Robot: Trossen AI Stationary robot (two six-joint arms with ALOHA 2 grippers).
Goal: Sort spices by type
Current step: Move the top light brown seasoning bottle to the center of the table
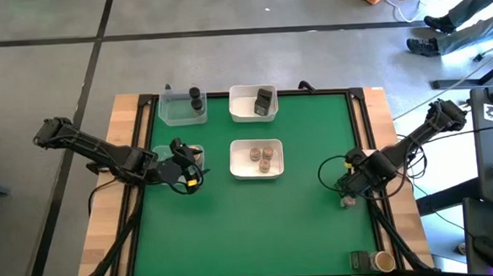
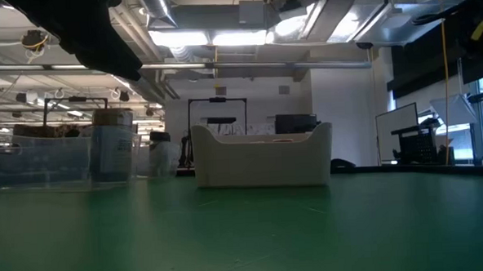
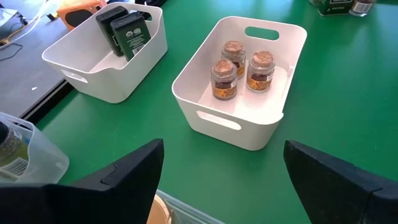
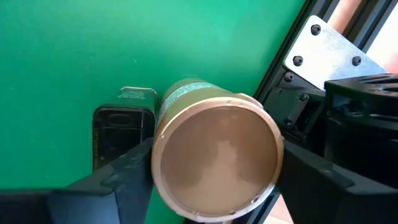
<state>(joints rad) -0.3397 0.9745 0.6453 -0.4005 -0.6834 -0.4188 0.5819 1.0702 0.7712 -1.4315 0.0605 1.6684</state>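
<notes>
The right hand [image 4: 214, 180] pinched a tan-topped round jar [image 4: 214, 158] just beside a dark tin [image 4: 118, 134]. The left hand [image 3: 221, 180] hung spread near the tray of brownish jars [image 3: 242, 68].

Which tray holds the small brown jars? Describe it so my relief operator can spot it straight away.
On the green table mat, find the two white trays near the middle. The one nearer the centre holds three small brownish cork-topped jars. The rear tray holds dark boxy tins instead.
</notes>
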